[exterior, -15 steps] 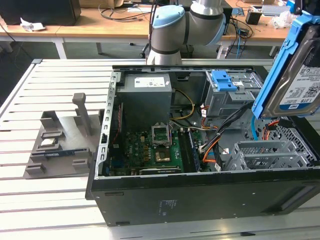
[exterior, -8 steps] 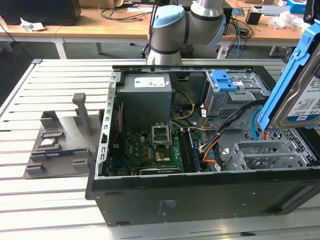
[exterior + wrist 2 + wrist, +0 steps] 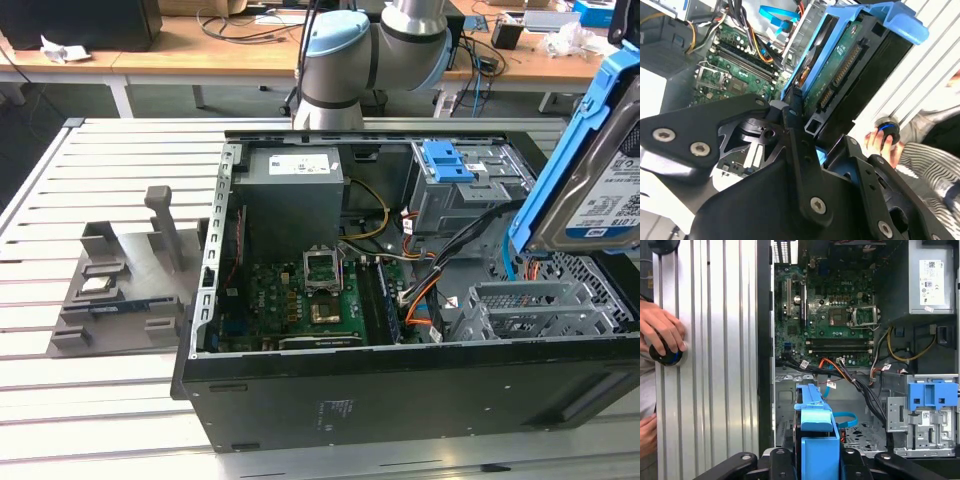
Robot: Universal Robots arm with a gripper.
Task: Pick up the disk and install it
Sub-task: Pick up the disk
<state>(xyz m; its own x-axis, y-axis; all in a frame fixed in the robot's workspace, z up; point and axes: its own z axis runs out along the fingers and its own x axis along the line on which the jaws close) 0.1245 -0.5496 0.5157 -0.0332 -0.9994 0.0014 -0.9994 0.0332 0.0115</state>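
"Checking the grip first: what did the gripper have?" (operator)

"It was pinching the disk. Fingers were pressed against the blue rails at the connector end, with the circuit board and connector exposed in the second wrist view." (observer)

"Position relative to the case?"

"The disk was raised clear above the case, over the end holding the drive cage. It was tilted on edge and touched nothing of the case. The power supply sat at the opposite end of the case and the motherboard lay on the case floor between them."

"Step in hand?"

"Judged: pick-up done, install not yet done. The drive was being carried. The cage inside the case looked vacant, and a second cage deeper in the case carried a blue caddy."

"What would seating call for?"

"My judgement: take out the tilt, square the rails to the cage slot, and keep the connector end facing the cables. Those cables draped across the case just beside the cage, so snagging looked the main risk."

"Anything outside the case?"

"A person's hand rested on a black-and-blue knob on the slatted table, near the case wall."
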